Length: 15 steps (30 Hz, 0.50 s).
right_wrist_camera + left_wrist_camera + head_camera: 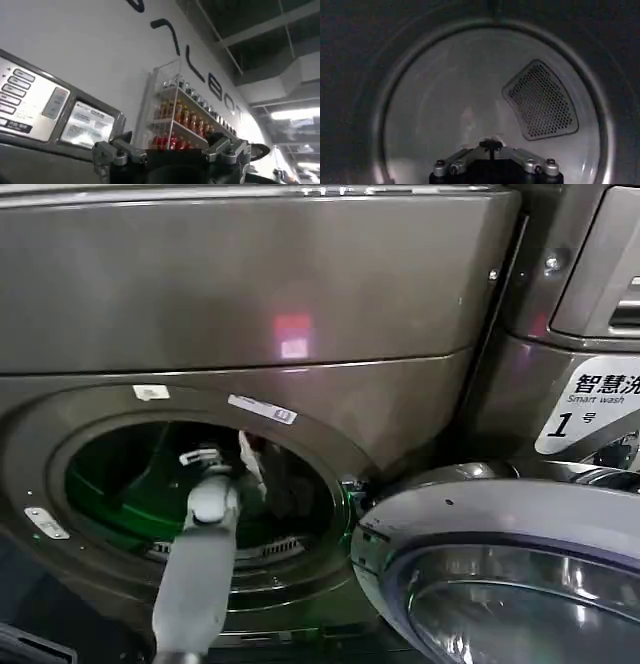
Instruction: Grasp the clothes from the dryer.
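Two bronze-grey machines stand side by side: one dryer [250,304] and one neighbour marked Smart wash [590,399]. One round door [500,574] hangs open. One arm [200,574] reaches into the drum, where one white cloth [250,464] shows.

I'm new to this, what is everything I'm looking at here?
dryer: one, bronze-grey, straight ahead, porthole open
door: one, grey rim with glass, swung open to the right
clothes: white piece and dark cloth, inside the porthole
vent: one, grey, perforated, on the drum's back wall
second machine: one, bronze-grey, right of the dryer, white tag
bottle shelf: one, clear, red and orange bottles, on a white wall
left gripper: one, grey, inside the porthole beside the clothes
right gripper: one, dark, facing the shelf
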Available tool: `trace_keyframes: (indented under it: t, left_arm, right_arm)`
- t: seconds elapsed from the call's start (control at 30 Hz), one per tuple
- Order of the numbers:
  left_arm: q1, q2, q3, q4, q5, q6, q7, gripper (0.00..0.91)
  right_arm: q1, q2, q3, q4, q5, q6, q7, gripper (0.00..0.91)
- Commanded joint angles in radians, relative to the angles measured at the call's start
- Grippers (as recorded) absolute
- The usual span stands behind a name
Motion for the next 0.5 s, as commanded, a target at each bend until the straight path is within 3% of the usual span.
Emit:
trace_keyframes:
  t: [0.03, 0.5]
  left_arm:
    - [0.085, -0.013, -0.015, -0.116, 0.029, -0.020, -0.066, 0.000]
    - [0.075, -0.020, -0.001, -0.120, 0.028, -0.004, -0.042, 0.000]
  right_arm:
    - [-0.003, 0.004, 0.013, -0.003, 0.005, 0.013, 0.005, 0.907]
    - [-0.006, 0.001, 0.009, 0.000, 0.011, 0.027, 0.006, 0.907]
